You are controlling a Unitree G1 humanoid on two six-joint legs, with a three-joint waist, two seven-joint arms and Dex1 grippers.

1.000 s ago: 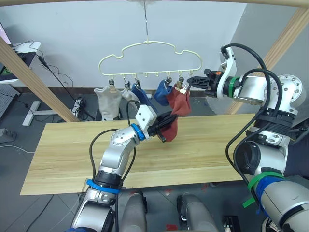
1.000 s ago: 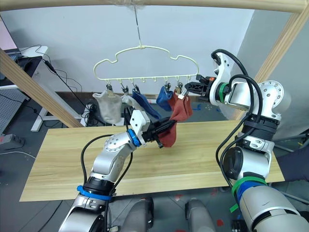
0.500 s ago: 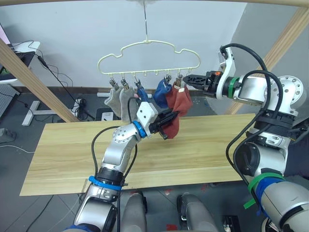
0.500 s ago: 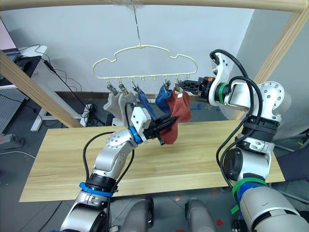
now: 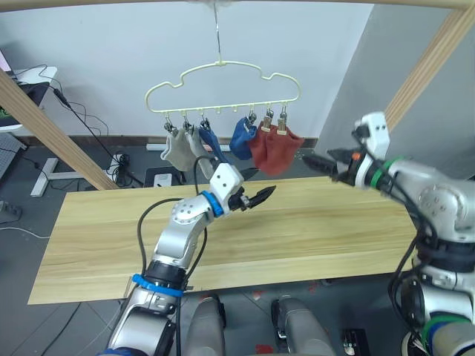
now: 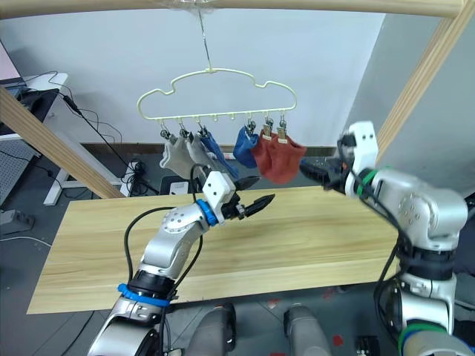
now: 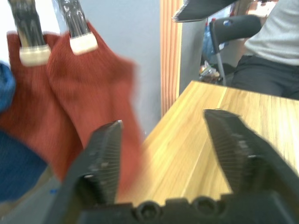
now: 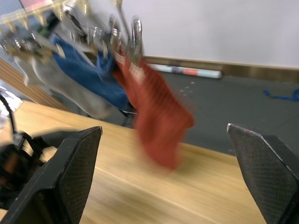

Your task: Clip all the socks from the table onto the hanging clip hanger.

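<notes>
The pale-yellow clip hanger hangs by its hook from the wooden pole above the table. Clipped along its row are two light grey socks, two blue socks and, at the right end, two rust-red socks. My left gripper is open, just below and in front of the red socks, with nothing between its fingers. My right gripper is open to the right of the hanger, apart from the red socks.
Slanted wooden frame poles rise at the table's far left and far right. Cables and a desk leg lie on the floor behind. A seated person shows past the table's end in the left wrist view.
Both grippers have opened. The left let go of the red sock, which now hangs from its clip. The right drew back to the right from the hanger, which swung slightly left.
</notes>
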